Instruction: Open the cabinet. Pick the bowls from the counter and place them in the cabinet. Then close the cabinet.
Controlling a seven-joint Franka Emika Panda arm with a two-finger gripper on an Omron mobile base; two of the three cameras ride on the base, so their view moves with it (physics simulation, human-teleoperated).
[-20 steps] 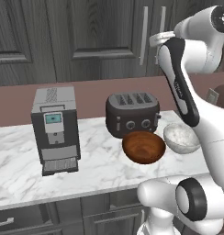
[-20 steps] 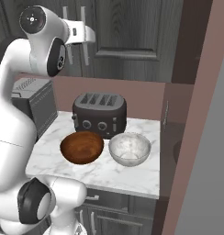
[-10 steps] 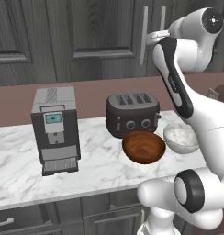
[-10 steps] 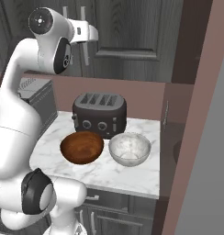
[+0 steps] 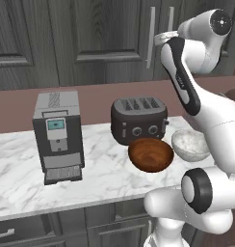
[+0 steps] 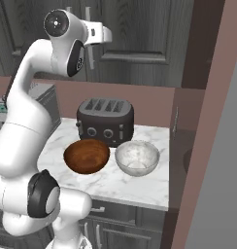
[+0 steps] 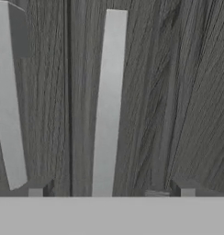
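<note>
Here, two empty bowls: brown bowl (image 5: 150, 154) and pale bowl (image 5: 190, 145) touching on the desk (image 5: 100, 178). Hand (image 7: 111, 192) spread apart, empty, facing cabinet (image 7: 146, 92) handle (image 7: 107, 105) at 12 o'clock.

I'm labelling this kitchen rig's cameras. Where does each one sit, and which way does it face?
Left base view: behind the arm to its left, looking forward and down at the coffee machine, toaster and reddish-brown bowl; arm at right.
Right base view: behind it to the right, facing the pale bowl; arm at left.
Hand view: on the hand, facing the cabinet; a handle stands between the open end effector tips.
Both base views share toaster, bowls and cabinet.
</note>
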